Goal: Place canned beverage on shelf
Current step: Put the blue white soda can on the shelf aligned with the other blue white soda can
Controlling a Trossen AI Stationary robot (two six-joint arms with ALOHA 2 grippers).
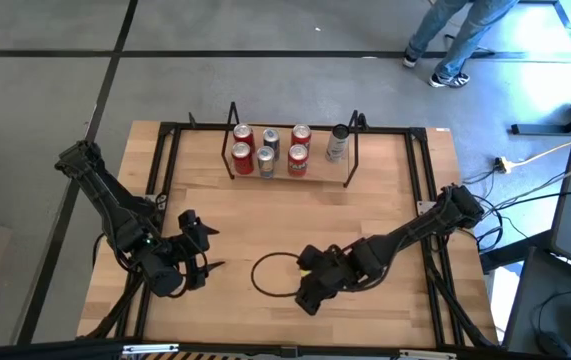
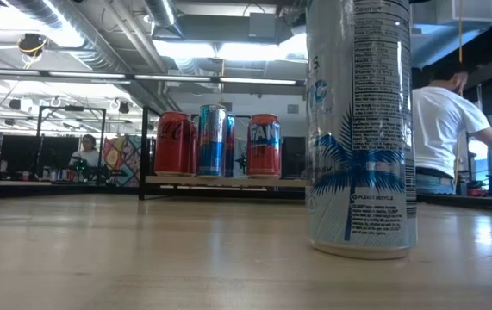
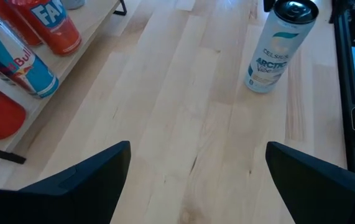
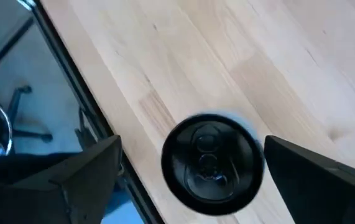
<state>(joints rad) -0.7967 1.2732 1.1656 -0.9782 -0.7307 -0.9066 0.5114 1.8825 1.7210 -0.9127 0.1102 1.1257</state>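
A tall white and blue can with a black top (image 3: 273, 46) stands upright on its base on the wood table near the near edge; the low view shows it close up (image 2: 362, 129). My right gripper (image 1: 310, 285) is open above it and pointing down, and in the right wrist view (image 4: 193, 155) its fingers stand on either side of the can's top (image 4: 208, 165). The gripper hides the can in the high view. My left gripper (image 1: 205, 250) is open and empty at the near left. The shelf (image 1: 290, 177) stands at the far middle and holds several cans (image 1: 243, 158).
A silver can (image 1: 337, 143) stands at the shelf's right end. A thin black loop (image 1: 257, 275) of cable sticks out in front of my right gripper. Black frame rails (image 1: 430, 210) run along the table's edges. People (image 1: 455, 40) move beyond the far edge.
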